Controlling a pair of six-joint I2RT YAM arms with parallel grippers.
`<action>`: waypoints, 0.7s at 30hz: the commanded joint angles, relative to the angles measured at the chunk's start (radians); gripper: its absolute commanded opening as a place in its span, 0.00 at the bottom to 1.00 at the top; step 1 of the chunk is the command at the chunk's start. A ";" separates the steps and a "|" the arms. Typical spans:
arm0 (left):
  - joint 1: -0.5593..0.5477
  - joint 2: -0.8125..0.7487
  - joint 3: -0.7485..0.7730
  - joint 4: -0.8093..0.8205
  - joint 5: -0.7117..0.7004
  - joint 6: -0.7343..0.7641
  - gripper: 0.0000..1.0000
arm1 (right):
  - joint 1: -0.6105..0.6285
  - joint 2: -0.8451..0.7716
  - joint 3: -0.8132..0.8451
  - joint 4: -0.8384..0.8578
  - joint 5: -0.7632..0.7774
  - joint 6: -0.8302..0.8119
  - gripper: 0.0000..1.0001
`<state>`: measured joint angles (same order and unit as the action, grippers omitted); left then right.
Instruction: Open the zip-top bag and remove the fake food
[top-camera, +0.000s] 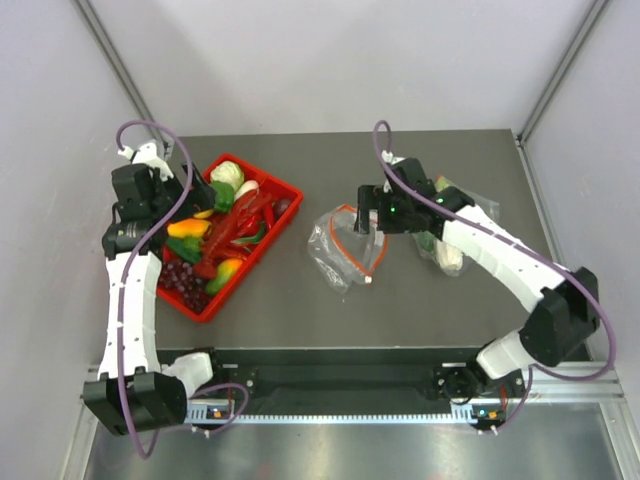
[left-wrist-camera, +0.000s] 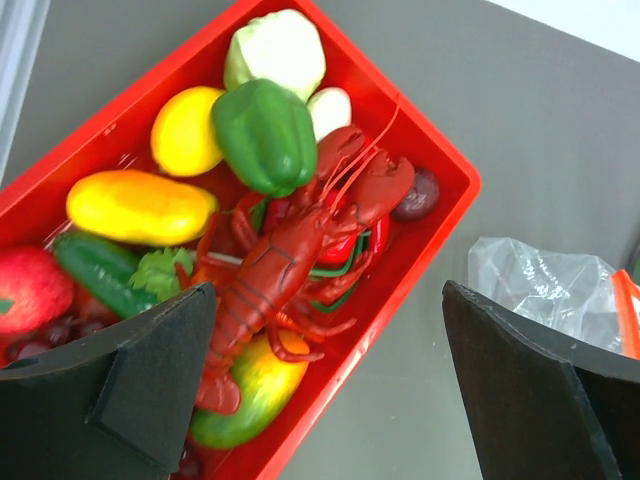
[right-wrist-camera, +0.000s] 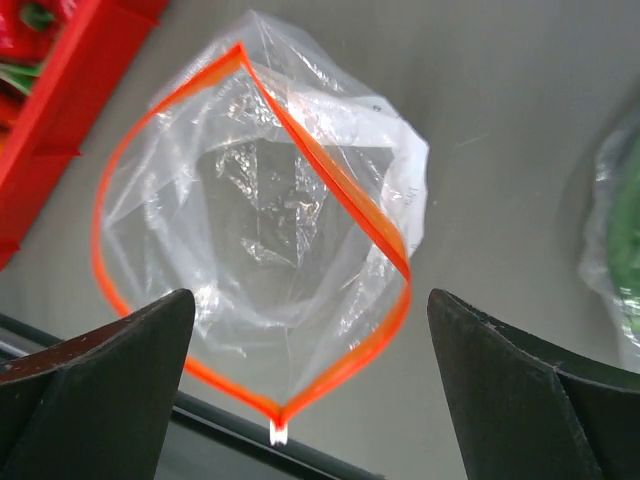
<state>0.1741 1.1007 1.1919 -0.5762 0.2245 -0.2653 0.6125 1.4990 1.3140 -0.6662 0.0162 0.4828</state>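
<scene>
The zip-top bag (top-camera: 345, 248) lies mid-table, clear and crinkly. Its red-orange zip strip is spread into a wide open loop, and the bag (right-wrist-camera: 270, 200) looks empty. My right gripper (top-camera: 372, 215) hovers just above its mouth, open and empty, with its fingers either side of the loop (right-wrist-camera: 310, 390). The fake food lies in a red tray (top-camera: 290, 190): a pale green cabbage (left-wrist-camera: 275, 45), a green pepper (left-wrist-camera: 265, 135) and a red lobster (left-wrist-camera: 300, 240). My left gripper (left-wrist-camera: 330, 400) is open and empty over the tray's left rim. The bag's edge also shows in the left wrist view (left-wrist-camera: 545, 290).
The tray also holds yellow and orange toy fruits (left-wrist-camera: 135, 205), a red apple (left-wrist-camera: 30, 290) and dark grapes (top-camera: 185, 280). A second clear bag with a white-and-green leek (top-camera: 445, 245) lies under the right arm, at the right edge of the right wrist view (right-wrist-camera: 620, 230).
</scene>
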 joint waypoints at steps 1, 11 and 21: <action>0.004 -0.035 0.049 -0.088 -0.046 0.003 0.99 | 0.003 -0.106 0.070 -0.052 0.054 -0.045 1.00; 0.001 -0.079 0.104 -0.201 -0.106 -0.009 0.99 | -0.063 -0.333 0.050 -0.102 0.248 -0.056 1.00; 0.001 -0.096 0.126 -0.238 -0.123 -0.011 0.99 | -0.089 -0.457 -0.030 -0.067 0.320 -0.076 1.00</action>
<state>0.1741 1.0294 1.2697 -0.7990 0.1192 -0.2668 0.5335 1.0763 1.3190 -0.7544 0.2966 0.4248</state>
